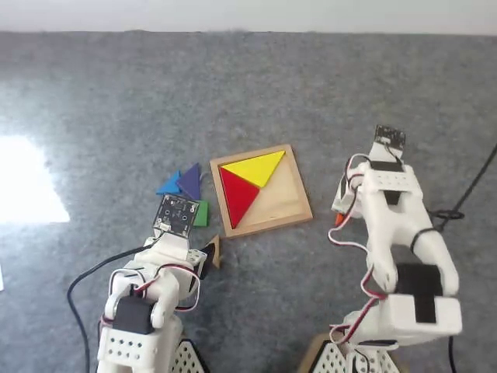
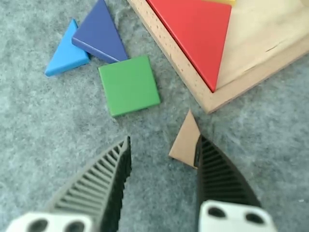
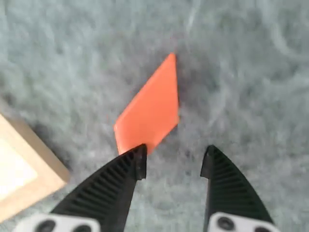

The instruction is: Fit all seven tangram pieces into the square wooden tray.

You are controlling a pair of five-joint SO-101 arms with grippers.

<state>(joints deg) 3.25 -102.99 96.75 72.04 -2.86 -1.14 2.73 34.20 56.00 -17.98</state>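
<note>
While left tool [image 2: 163,142] sits part open, tan triangle [image 2: 186,140] lies between its fingers, against one; green square [image 2: 129,85] just ahead, tray [image 2: 171,48] beyond it holding red triangle [image 2: 198,34]. Right tool [image 3: 175,152] also part open, orange parallelogram [image 3: 149,108] at one fingertip, flat on worktop [image 3: 241,72].

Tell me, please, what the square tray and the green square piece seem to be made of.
The pale square tray looks like bare light wood: faint grain, matte surface. The flat green square piece has an even matte coat, perhaps painted wood; plastic is possible too.
</note>
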